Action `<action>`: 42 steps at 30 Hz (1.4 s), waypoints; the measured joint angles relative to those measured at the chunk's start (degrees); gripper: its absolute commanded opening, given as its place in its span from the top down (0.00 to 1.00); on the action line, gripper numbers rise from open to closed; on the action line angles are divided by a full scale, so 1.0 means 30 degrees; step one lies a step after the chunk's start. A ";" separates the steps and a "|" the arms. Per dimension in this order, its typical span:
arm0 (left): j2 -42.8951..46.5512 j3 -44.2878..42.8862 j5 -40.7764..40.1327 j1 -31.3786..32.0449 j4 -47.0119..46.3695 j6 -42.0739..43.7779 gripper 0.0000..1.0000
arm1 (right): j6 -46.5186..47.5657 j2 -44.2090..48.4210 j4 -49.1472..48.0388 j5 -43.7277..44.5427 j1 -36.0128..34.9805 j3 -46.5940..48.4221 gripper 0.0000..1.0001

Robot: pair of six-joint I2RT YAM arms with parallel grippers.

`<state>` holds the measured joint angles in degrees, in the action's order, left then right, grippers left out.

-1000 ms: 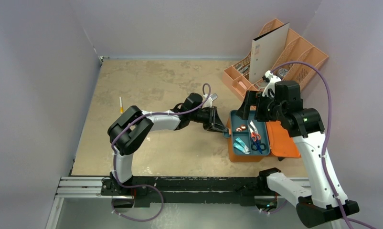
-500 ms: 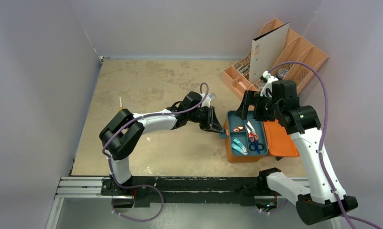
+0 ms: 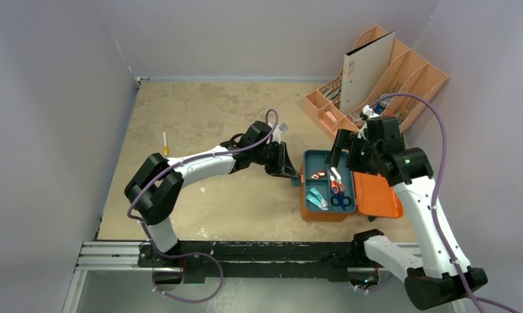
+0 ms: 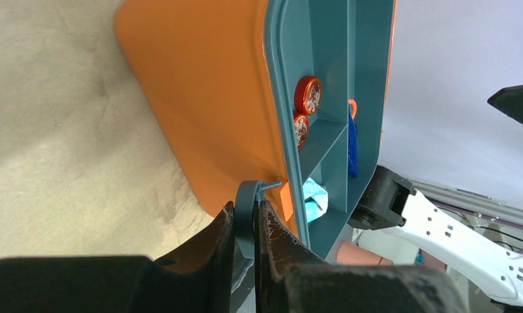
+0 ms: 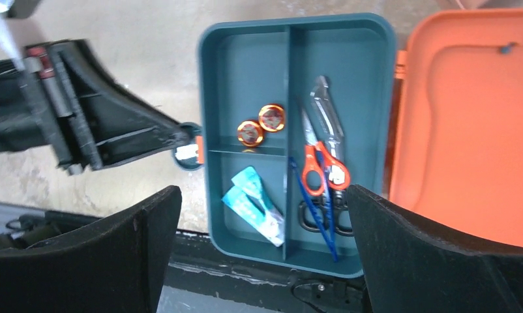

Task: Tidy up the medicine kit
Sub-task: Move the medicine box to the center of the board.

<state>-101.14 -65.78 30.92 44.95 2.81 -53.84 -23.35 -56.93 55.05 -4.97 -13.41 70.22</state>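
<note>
Lid (image 3: 376,195) flat rightward, the orange medicine kit (image 3: 324,214) lies open at the tabletop's (image 3: 200,117) near right, a teal tray (image 5: 246,65) of scissors (image 5: 324,169), tins (image 5: 271,117) and packets (image 5: 255,202) inside. Its grey-blue latch (image 4: 244,195) is clamped by the left tool (image 4: 247,208); the right tool (image 5: 262,195) hangs above, jaws wide apart. Behind stands a peach organizer (image 3: 402,72).

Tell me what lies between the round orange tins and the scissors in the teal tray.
Only the upright divider wall of the tray stands between the tins and the scissors; nothing else lies there. The right wrist view shows it best.

Lab booth: partition walls (image 3: 50,98), aluminium rail (image 3: 109,255)
</note>
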 measured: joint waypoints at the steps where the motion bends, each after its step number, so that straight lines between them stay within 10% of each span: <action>1: 0.0197 0.0000 -0.0240 -0.0051 0.0262 0.0102 1.00 | -0.0321 0.0044 0.0095 0.0517 0.0000 -0.0102 0.01; 15: 0.2703 0.1581 -0.2404 -0.0189 0.1909 0.0874 1.00 | -0.4408 0.0415 0.0328 0.4262 0.0015 -0.2463 0.05; 23: 0.3009 0.1902 -0.2463 -0.0197 0.1931 0.1042 1.00 | -0.2397 -0.0918 -0.2390 0.2499 0.0029 -0.3891 0.53; 42: 0.3133 0.2178 -0.2477 -0.0197 0.1705 0.1326 1.00 | 0.2259 -0.4044 -0.4051 0.3738 0.0080 -0.3993 0.91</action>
<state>-91.74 -59.24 23.49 44.36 7.92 -49.87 -16.58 -69.06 42.89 6.24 -13.17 58.24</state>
